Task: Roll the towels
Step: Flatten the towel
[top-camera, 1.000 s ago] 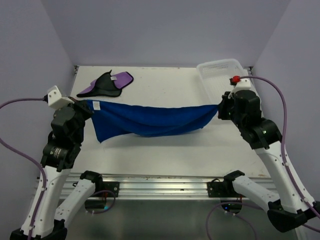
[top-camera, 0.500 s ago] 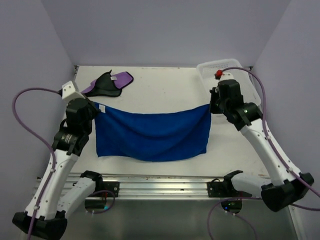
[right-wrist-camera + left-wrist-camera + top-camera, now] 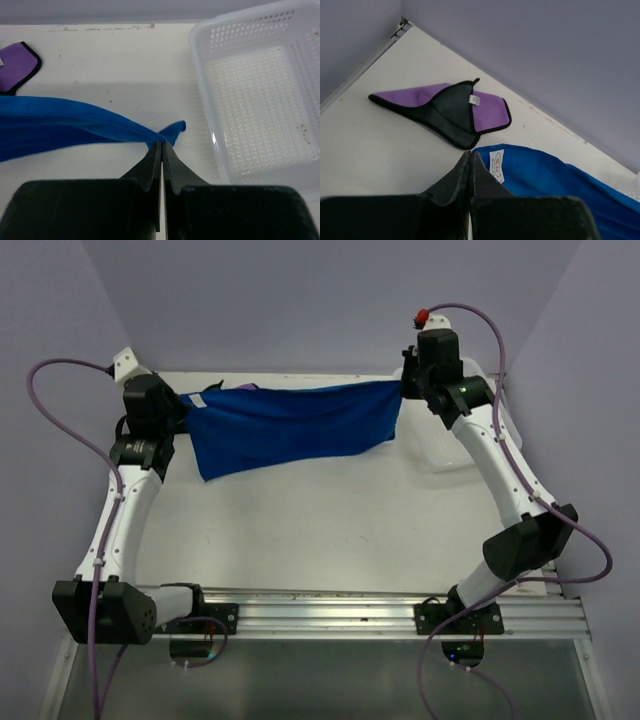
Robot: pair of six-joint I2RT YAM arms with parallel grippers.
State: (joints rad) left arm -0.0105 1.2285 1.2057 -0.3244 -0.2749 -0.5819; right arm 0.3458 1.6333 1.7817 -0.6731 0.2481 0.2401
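The blue towel (image 3: 290, 425) hangs stretched between both grippers, lifted above the far part of the table. My left gripper (image 3: 190, 405) is shut on its left corner, by the white tag (image 3: 497, 165). My right gripper (image 3: 403, 387) is shut on its right corner (image 3: 167, 132). The purple towel (image 3: 447, 107), with its black side folded up and a small white tag, lies flat at the far left; in the top view the blue towel hides almost all of it.
A white mesh basket (image 3: 260, 95) stands at the far right corner, just right of my right gripper, and shows partly behind the right arm in the top view (image 3: 497, 410). The purple walls close off the back and both sides.
Both grippers moved toward the back wall, carrying the blue towel from the table's middle to the far part. The towel now covers the purple towel in the top view.
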